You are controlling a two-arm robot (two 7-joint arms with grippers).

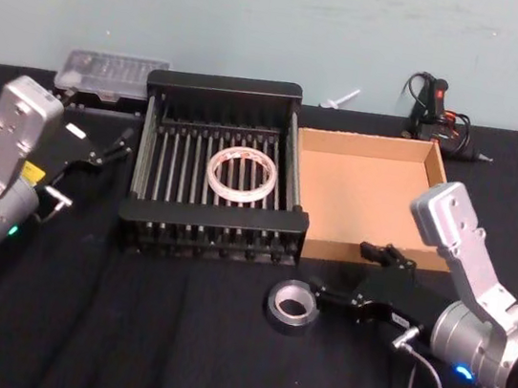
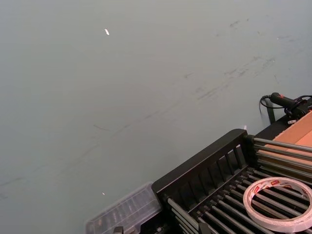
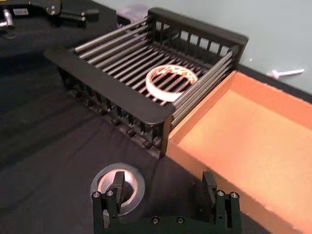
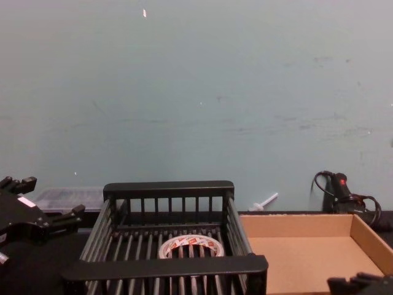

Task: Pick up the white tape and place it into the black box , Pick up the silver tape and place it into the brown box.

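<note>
White tape [image 1: 240, 174] lies flat on the slatted floor of the black box [image 1: 232, 88], beside which the left gripper [image 1: 103, 148] hangs open and empty. Right of that the silver tape [image 1: 293, 305] rests on the cloth, one open finger of the right gripper [image 1: 349, 272] over its core, still ungrasped. Judged next: close, lift, carry to the brown box [image 1: 437, 166], its near wall only partly hidden by the arm.

whitish translucent tape roll [image 1: 240, 174]: 1 | dark grey-silver tape roll [image 1: 291, 306]: 1 | black slatted crate [image 1: 228, 87]: 1 | tan cardboard tray [image 1: 360, 194]: 1 | clear plastic case [image 1: 108, 75]: 1
</note>
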